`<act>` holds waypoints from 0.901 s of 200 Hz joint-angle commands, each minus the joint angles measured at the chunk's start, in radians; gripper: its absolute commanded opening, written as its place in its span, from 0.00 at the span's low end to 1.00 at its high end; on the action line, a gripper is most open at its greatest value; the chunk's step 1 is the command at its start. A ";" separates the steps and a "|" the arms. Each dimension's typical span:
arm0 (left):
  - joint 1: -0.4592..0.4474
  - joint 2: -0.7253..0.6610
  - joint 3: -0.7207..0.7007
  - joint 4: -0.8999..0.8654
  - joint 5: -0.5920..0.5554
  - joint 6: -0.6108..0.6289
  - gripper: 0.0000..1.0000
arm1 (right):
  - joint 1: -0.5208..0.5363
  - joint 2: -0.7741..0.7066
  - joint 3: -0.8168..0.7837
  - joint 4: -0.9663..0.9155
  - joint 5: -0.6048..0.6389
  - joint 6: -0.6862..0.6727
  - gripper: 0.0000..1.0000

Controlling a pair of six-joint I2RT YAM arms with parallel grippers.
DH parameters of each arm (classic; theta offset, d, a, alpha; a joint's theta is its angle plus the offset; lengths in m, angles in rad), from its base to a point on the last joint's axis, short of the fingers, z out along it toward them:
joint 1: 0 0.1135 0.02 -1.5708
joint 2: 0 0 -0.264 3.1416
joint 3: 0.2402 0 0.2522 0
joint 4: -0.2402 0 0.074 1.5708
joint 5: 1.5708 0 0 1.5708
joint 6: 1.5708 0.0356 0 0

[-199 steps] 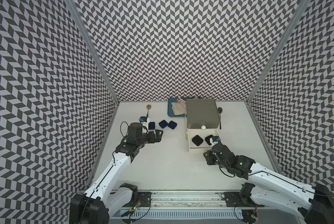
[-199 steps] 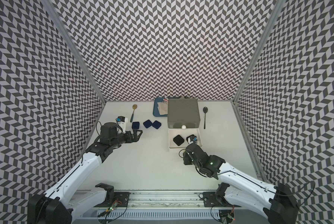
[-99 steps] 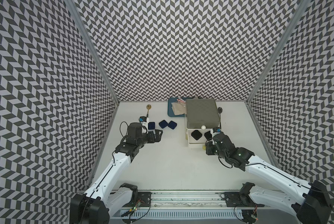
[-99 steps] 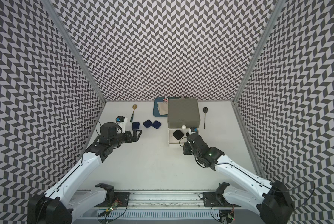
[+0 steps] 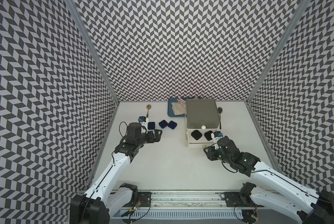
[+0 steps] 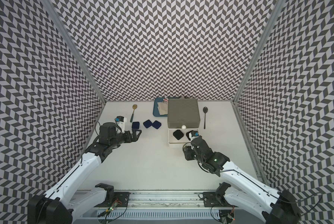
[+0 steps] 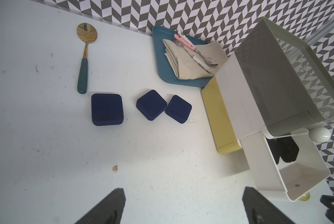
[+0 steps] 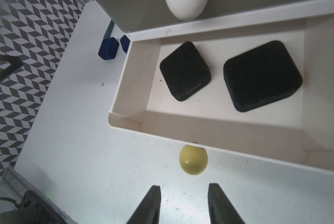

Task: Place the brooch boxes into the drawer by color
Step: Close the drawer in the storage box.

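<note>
Top views both show the white table [image 5: 172, 170] walled on three sides, with bare surface across its middle and front between the two arms. At the back stands the drawer [image 5: 202, 114], one chest of three tiers. Its white middle tier [image 5: 197, 145] stands open toward the front, narrowing the room before the right arm. The blue tray [image 5: 170, 113] lies just beside the chest against the back wall and holds one folded cloth and three pieces of cutlery.

The left gripper [image 5: 158, 135] hangs over bare table near the navy boxes, fingers spread wide and empty. The right gripper [image 8: 183, 187] is partly open with nothing between its fingers, just short of the yellow knob [image 8: 193, 163] at the open tier's front wall.

Five brooch boxes are visible. Three navy boxes [image 7: 107, 109] lie on the table left of the chest, two just beside each other. Two black boxes [image 8: 184, 70] lie apart inside the open tier. Two spoons lie on the table: a gold spoon [image 5: 148, 110] and a black spoon [image 5: 219, 114].
</note>
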 commanded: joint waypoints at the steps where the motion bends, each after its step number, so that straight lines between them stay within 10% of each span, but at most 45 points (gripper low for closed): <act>1: 0.007 -0.015 -0.003 0.005 0.020 0.003 1.00 | -0.004 0.002 -0.024 0.034 -0.007 0.010 0.45; 180: 0.021 -0.020 -0.006 -0.005 0.019 0.020 1.00 | -0.008 0.187 0.062 0.124 0.061 -0.014 0.37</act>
